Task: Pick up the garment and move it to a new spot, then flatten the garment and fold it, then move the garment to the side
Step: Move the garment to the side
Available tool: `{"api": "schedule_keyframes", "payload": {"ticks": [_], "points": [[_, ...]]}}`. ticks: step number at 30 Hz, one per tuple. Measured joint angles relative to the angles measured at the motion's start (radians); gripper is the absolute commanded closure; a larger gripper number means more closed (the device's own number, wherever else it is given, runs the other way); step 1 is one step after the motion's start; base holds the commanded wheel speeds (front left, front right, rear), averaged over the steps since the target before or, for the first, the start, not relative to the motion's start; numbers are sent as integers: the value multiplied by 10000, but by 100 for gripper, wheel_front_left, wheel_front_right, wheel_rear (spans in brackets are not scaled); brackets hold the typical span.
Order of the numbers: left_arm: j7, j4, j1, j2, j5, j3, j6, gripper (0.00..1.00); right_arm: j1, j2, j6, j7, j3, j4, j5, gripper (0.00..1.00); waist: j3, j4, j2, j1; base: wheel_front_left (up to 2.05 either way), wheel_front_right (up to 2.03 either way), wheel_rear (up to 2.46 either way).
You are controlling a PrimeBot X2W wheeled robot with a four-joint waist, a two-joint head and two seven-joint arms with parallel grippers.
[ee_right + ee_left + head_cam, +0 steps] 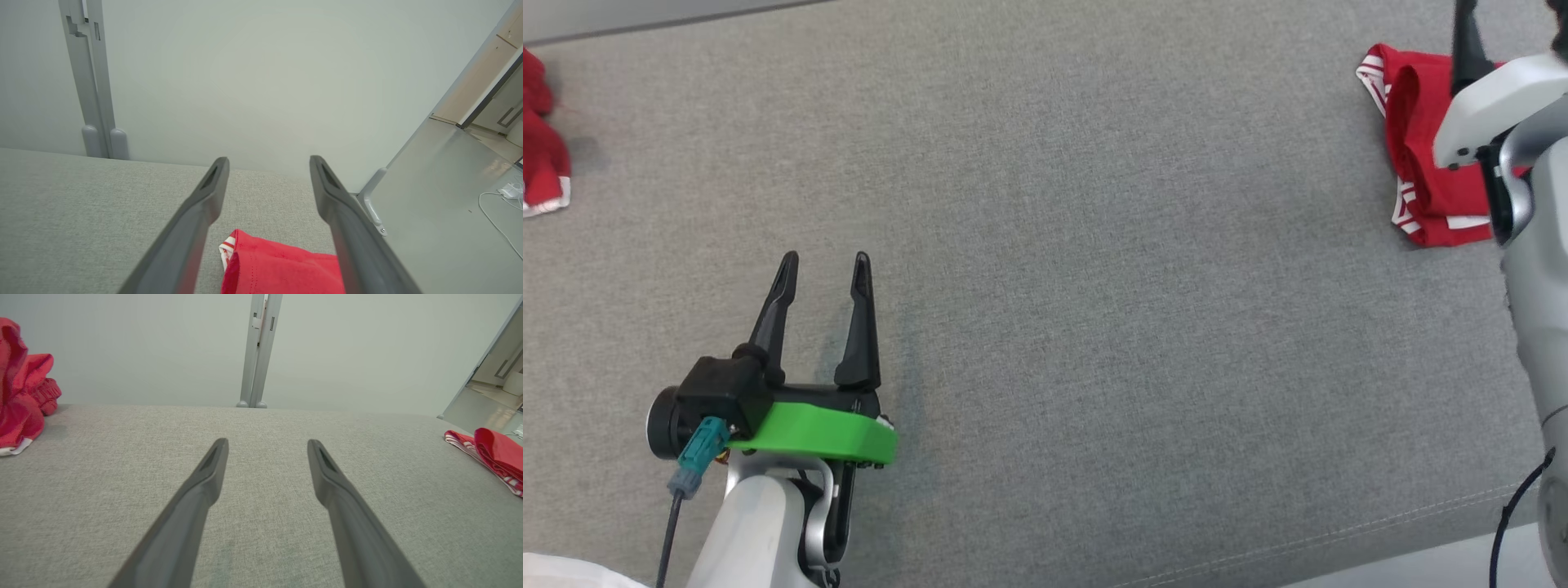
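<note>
Garment [1409, 122] on grey cushion [1094, 245], right pincer [267, 163] spread above

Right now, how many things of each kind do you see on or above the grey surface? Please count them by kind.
Red garments: 2 (folded red garment on the right, crumpled red garment on the left)
Grippers: 2 (left gripper, right gripper, both open)
Total: 4
</note>
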Motion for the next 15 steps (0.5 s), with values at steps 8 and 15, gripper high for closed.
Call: {"api": "schedule_keyframes", "payload": {"ticks": [8, 15], "points": [[-173, 1151, 168, -305, -299, 566, 121, 0, 2113, 876, 0, 0, 485, -1896, 1181, 0, -1177, 352, 0, 0, 0, 0, 0], [-188, 1047, 1050, -552, -173, 1089, 186, 0, 4666, 1580, 0, 0, 560, -3841, 1496, 0, -1992, 900, 0, 0, 0, 0, 0]]}}
